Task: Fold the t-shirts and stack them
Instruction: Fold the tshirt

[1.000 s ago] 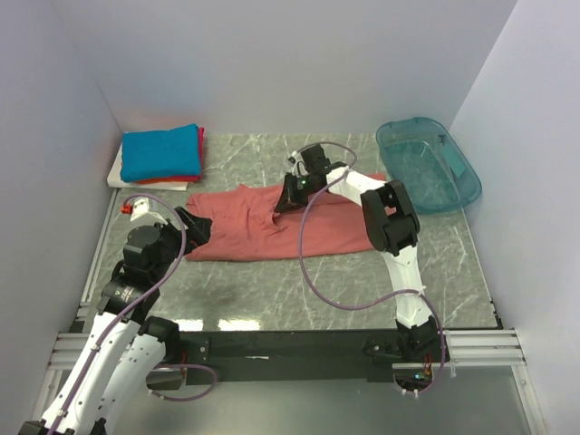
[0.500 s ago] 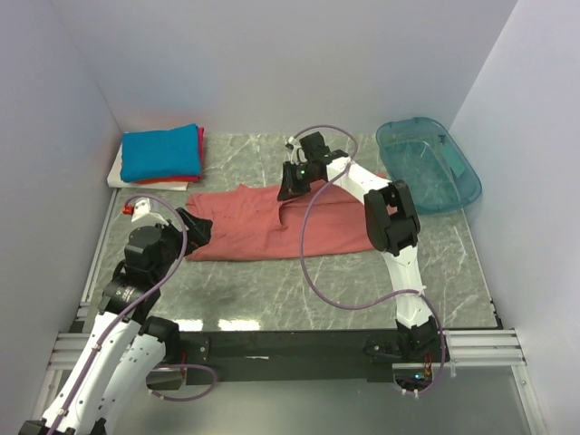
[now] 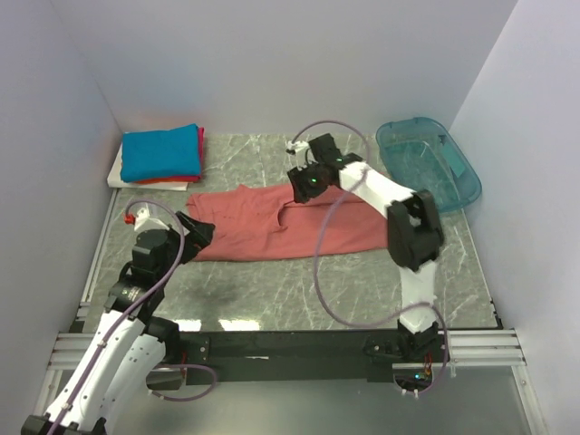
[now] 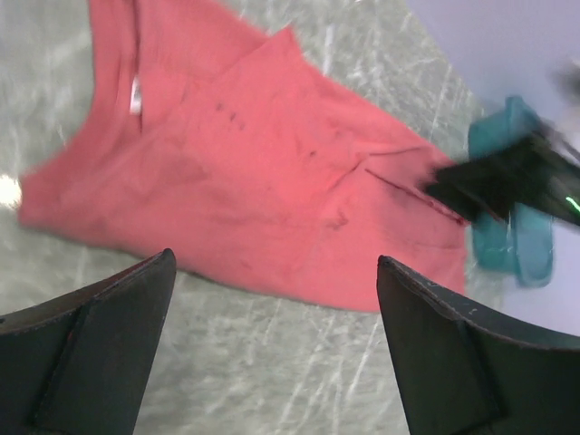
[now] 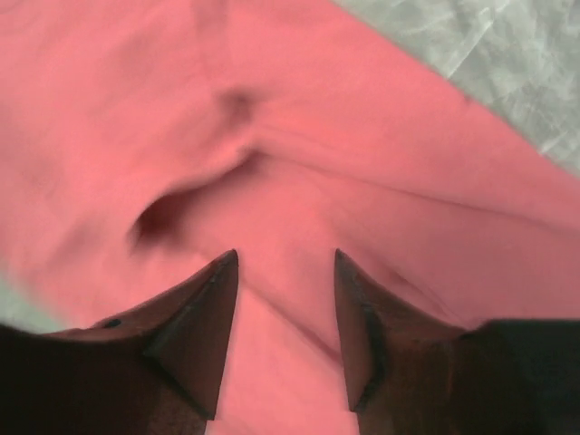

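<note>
A large salmon-pink t-shirt [image 3: 263, 228] lies partly folded across the marble table; it also fills the left wrist view [image 4: 245, 172] and the right wrist view [image 5: 362, 154]. Folded t-shirts are stacked at the back left: bright blue [image 3: 161, 151] on top, red [image 3: 172, 179] under it, white [image 3: 116, 172] at the bottom. My right gripper [image 3: 304, 186] [image 5: 285, 258] hovers open over the shirt's back edge, with wrinkled cloth below and nothing between its fingers. My left gripper [image 3: 201, 231] [image 4: 276, 263] stands wide open at the shirt's left end, holding nothing.
A translucent teal bin [image 3: 428, 165] sits at the back right, also visible in the left wrist view [image 4: 507, 245]. Pale walls close in the table on three sides. Bare marble [image 3: 272, 290] stretches between the shirt and the arm bases.
My right gripper has opened and let go of the pink shirt, drawing back towards the rear right while its elbow swung right. The left arm shifted only slightly.
</note>
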Controlling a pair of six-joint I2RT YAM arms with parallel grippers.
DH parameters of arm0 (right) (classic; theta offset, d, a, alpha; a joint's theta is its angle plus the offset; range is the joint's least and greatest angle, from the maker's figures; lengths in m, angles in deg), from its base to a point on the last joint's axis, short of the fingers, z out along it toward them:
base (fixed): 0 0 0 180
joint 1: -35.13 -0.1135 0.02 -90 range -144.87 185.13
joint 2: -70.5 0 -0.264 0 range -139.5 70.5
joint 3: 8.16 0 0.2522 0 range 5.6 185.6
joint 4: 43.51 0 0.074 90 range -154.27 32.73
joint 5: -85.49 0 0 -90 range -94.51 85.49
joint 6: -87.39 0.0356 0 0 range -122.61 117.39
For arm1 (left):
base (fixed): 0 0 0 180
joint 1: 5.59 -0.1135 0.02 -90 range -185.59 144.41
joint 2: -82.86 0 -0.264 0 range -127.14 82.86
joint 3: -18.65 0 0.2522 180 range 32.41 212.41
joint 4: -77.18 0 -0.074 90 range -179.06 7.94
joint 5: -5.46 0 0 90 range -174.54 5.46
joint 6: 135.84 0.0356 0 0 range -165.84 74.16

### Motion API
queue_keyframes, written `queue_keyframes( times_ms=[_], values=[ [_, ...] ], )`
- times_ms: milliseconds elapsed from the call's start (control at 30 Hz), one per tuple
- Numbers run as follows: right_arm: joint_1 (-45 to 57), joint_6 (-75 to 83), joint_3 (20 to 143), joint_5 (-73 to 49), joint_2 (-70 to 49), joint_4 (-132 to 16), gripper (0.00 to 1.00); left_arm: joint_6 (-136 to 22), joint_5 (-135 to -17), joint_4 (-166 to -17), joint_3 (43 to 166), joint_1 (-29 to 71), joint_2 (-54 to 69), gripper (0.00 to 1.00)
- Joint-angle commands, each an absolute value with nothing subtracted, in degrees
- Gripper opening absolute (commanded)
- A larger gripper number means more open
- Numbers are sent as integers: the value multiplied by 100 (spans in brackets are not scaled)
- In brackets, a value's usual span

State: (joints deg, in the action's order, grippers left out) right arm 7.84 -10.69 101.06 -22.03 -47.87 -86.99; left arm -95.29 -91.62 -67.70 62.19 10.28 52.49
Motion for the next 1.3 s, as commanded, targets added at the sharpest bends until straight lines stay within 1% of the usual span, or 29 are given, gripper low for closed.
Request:
queue_keyframes(
  times_ms=[0, 33, 67, 100, 133, 167, 200, 233, 300, 333, 367, 433, 467, 500, 567, 633, 733, 767, 833, 867, 933, 1033, 1067, 1167, 1267],
  values=[
    [718, -3235, 8966, -3217, -2876, -8128, 61, -11041, -9113, -6954, 5686, 1014, 5061, 97],
    [727, -3475, 8614, -3411, -2551, -7970, 63, -11270, -9148, -7129, 5571, 1014, 4991, 96],
    [727, -3730, 7967, -3822, -1991, -7751, 71, -11655, -9184, -7244, 5483, 1014, 4834, 95],
    [727, -3968, 7647, -4009, -1733, -7636, 77, -11816, -9236, -7332, 5360, 1014, 4745, 92],
    [735, -4292, 7331, -4158, -1496, -7461, 92, -11974, -9306, -7368, 5342, 1014, 4492, 90],
    [735, -4373, 6710, -4256, -1302, -7241, 95, -12193, -9516, -7385, 5350, 1005, 4359, 88],
    [744, -4444, 6460, -4344, -1030, -7013, 97, -12300, -9657, -7368, 5385, 996, 4227, 83],
    [736, -4967, 6301, -4414, -966, -7159, 99, -12440, -9798, -7307, 5403, 996, 4104, 81],
    [744, -5357, 6264, -4458, -1001, -7887, 97, -12740, -10150, -7324, 5385, 979, 3726, 77],
    [744, -5646, 6290, -4467, -1027, -8124, 89, -12801, -10255, -7368, 5368, 979, 3498, 76],
    [744, -5814, 6247, -4467, -1001, -8397, 86, -12932, -10335, -7403, 5333, 970, 3383, 76],
    [744, -5930, 6019, -4424, -870, -8260, 83, -12960, -10493, -7727, 5227, 970, 3068, 75],
    [744, -5904, 5740, -4223, -739, -7945, 80, -12960, -10598, -8094, 5158, 918, 2744, 75],
    [744, -5895, 5737, -4160, -737, -7942, 80, -12960, -10599, -8097, 5157, 917, 2740, 75],
    [753, -5886, 5807, -4011, -859, -8029, 74, -12977, -10608, -8124, 5192, 856, 2425, 74],
    [788, -5842, 5912, -3914, -930, -8100, 70, -13047, -10564, -8080, 5245, 821, 2197, 69],
    [902, -5825, 5939, -3853, -975, -8144, 70, -13039, -10546, -7975, 5271, 785, 1994, 68],
    [929, -5833, 5939, -3844, -940, -8171, 70, -13013, -10538, -7983, 5236, 751, 1967, 65],
    [1060, -5965, 5974, -3826, -904, -8258, 70, -12943, -10459, -8096, 5140, 671, 1949, 53],
    [1139, -6200, 5983, -3852, -869, -8424, 70, -12899, -10406, -8167, 5017, 558, 1949, 42],
    [1420, -6666, 6018, -4044, -808, -8958, 70, -12750, -10196, -8378, 4911, 356, 1976, 35],
    [1920, -7624, 5870, -4168, -545, -9330, 71, -12478, -10037, -8458, 4823, 162, 2002, 20],
    [2035, -7844, 5817, -4038, -483, -9488, 71, -12407, -9932, -8501, 4805, 66, 2037, 9],
    [2273, -8678, 5527, -3669, -299, -9629, 72, -12222, -9870, -8467, 4788, 21, 2309, 3],
    [2326, -8935, 5088, -3133, -254, -9447, 72, -12108, -9852, -8318, 4814, 12, 2652, 1]
  ],
)
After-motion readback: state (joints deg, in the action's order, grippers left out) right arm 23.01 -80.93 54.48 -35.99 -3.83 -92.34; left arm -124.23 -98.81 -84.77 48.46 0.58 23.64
